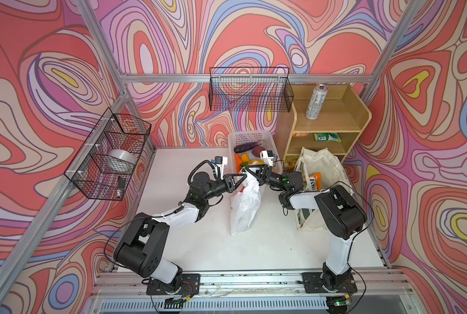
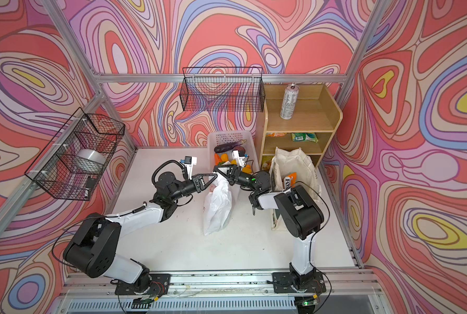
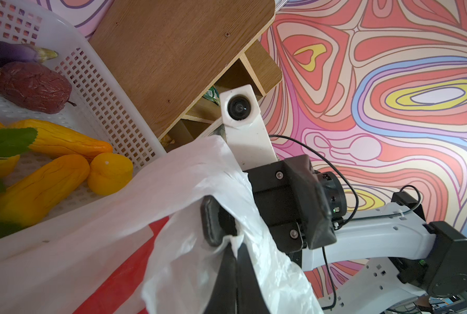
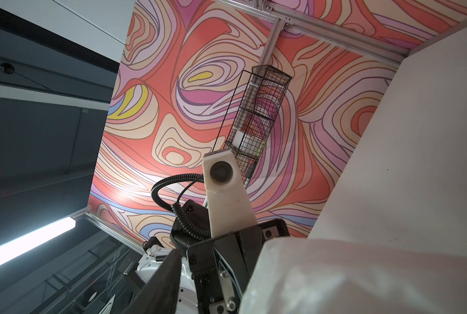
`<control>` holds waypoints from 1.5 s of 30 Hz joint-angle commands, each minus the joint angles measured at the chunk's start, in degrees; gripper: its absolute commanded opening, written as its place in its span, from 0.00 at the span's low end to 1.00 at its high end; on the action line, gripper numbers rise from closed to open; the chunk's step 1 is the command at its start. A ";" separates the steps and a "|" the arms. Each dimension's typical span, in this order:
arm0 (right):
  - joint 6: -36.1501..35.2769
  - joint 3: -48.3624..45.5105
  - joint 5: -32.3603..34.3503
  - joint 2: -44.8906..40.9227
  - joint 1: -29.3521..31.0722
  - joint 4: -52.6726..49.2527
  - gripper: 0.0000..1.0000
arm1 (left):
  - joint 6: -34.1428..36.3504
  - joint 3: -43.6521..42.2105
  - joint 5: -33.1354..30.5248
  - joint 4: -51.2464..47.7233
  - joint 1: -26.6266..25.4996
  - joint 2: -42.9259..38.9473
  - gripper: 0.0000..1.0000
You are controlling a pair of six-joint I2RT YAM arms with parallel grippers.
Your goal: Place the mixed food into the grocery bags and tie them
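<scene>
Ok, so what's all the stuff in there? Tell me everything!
plastic bag: 1, white with red print, middle of table, top pinched
canvas tote: 1, cream, right side, before the shelf
snack packet: 1, orange, inside tote
lattice basket: 1, white, back of table
eggplant: 1, purple, in basket
wrinkly fruit: 1, dark red, in basket
yellow-orange toy produce: several, in basket
can: 1, silver, upright on shelf top
green packet: 1, middle shelf
wooden shelf: 1, back right
wire baskets: 2, black, back wall and left wall
table: 1, white
left fingers: black, shut on the plastic bag's top
right fingers: black, apart, by the bag's top
</scene>
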 commanded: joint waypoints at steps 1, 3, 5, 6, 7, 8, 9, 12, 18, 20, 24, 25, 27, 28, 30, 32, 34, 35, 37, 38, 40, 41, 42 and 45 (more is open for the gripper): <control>-0.15 -2.14 -1.09 -2.68 -0.13 -0.07 0.54 | 1.14 0.50 -2.11 1.66 -0.13 -0.78 0.00; -0.22 -3.55 -0.94 -3.44 -0.38 -0.16 0.54 | 1.43 0.48 -2.42 1.05 -0.10 -0.87 0.00; -0.24 -5.13 -0.71 -4.31 -0.67 -0.16 0.54 | 1.62 0.34 -2.85 0.62 -0.03 -1.08 0.00; -0.30 -5.94 -0.54 -4.86 -0.88 -0.36 0.54 | 1.80 0.32 -3.02 0.34 -0.07 -1.13 0.00; -0.50 -6.71 -0.55 -5.48 -0.99 -0.55 0.54 | 2.02 0.23 -3.36 0.09 -0.10 -1.20 0.00; -0.65 -7.21 -0.65 -6.01 -1.13 -0.99 0.54 | 2.07 0.24 -3.38 -0.10 -0.06 -1.17 0.00; -0.95 -7.83 -0.68 -6.94 -1.19 -1.66 0.54 | 2.08 0.23 -3.54 -0.13 -0.06 -1.19 0.00; -4.22 -9.27 -1.26 -11.29 -1.23 -8.58 0.54 | 2.29 0.32 -3.65 -0.39 -0.07 -1.11 0.00; -22.24 -11.21 1.11 -25.30 -1.31 -41.35 0.54 | 2.47 0.58 -3.85 -0.82 -0.04 -0.79 0.00; -28.26 -11.04 3.18 -30.02 -1.28 -52.51 0.54 | 2.51 0.85 -3.77 -0.92 -0.01 -0.71 0.00; -34.96 -11.12 7.48 -37.47 -1.35 -66.63 0.52 | 2.43 1.42 -3.72 -1.26 0.02 -0.49 0.00; -36.13 -11.00 8.42 -38.80 -1.29 -69.31 0.50 | 2.28 1.54 -3.72 -1.27 0.04 -0.36 0.00; -37.45 -11.19 9.76 -40.80 -1.31 -72.63 0.45 | 2.28 1.68 -3.63 -1.27 0.01 -0.20 0.00; -37.81 -11.22 9.85 -41.53 -1.25 -73.76 0.41 | 2.24 1.82 -3.65 -1.27 0.03 -0.16 0.00; -38.50 -10.92 9.88 -42.27 -1.04 -75.65 0.39 | 2.12 1.98 -3.74 -1.19 0.05 0.00 0.00; -39.25 -10.59 10.30 -42.51 -0.44 -77.05 0.39 | 2.06 2.08 -3.72 -1.18 0.02 0.04 0.00; -40.29 -9.96 10.69 -42.21 0.64 -78.20 0.39 | 2.07 2.08 -3.69 -1.18 0.07 0.01 0.00; -41.04 -9.37 11.18 -41.91 1.26 -79.08 0.39 | 2.07 2.08 -3.77 -1.19 0.08 -0.01 0.00; -42.57 -8.16 12.34 -41.08 2.61 -80.66 0.39 | 1.93 2.17 -3.66 -1.27 0.07 0.03 0.00; -43.15 -7.60 12.76 -40.55 3.09 -81.16 0.39 | 1.98 2.21 -3.69 -1.27 0.03 0.01 0.00; -43.76 -6.53 12.96 -39.38 4.17 -81.24 0.39 | 1.98 2.26 -3.67 -1.29 0.05 0.03 0.00; -44.16 -5.86 13.28 -38.73 4.70 -81.46 0.39 | 1.96 2.26 -3.73 -1.28 0.07 0.09 0.00; -44.67 -5.25 13.71 -38.26 5.17 -81.82 0.39 | 1.98 2.26 -3.65 -1.27 0.07 0.13 0.00; -45.65 -3.97 14.74 -37.34 5.75 -82.55 0.40 | 1.81 2.23 -3.62 -1.10 0.04 0.16 0.00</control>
